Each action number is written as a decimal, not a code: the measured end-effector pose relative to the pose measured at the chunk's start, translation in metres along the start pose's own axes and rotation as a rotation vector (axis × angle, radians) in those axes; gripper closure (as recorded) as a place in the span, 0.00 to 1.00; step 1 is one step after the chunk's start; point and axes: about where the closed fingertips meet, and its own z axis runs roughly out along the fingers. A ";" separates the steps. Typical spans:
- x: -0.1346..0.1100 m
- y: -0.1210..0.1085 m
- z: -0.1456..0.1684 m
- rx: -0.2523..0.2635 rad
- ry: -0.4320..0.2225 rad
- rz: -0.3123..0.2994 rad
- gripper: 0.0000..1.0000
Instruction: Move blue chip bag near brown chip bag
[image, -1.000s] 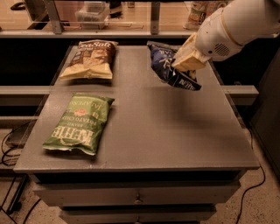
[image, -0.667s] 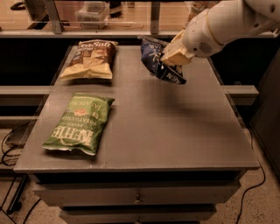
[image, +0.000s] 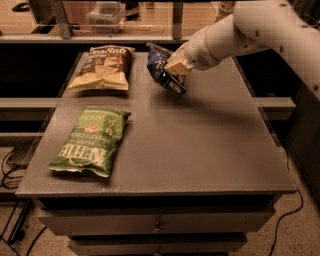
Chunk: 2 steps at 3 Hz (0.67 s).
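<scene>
— Camera position?
— Single view, high off the near edge of the table (image: 200, 150), angled down toward its far side. Whole top in frame, moderately close.
— Gripper?
— Gripper (image: 176, 66) upper centre, releasing the blue chip bag (image: 158, 70).

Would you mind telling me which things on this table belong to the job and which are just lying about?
Belongs to the job:
blue chip bag, being released by the end effector above the table's far side
brown chip bag, flat at the far left

Just lying about:
green chip bag, flat at the front left
</scene>
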 end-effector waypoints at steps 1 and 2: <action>0.004 -0.013 0.039 -0.013 -0.032 0.051 0.36; 0.006 -0.020 0.061 -0.022 -0.049 0.079 0.13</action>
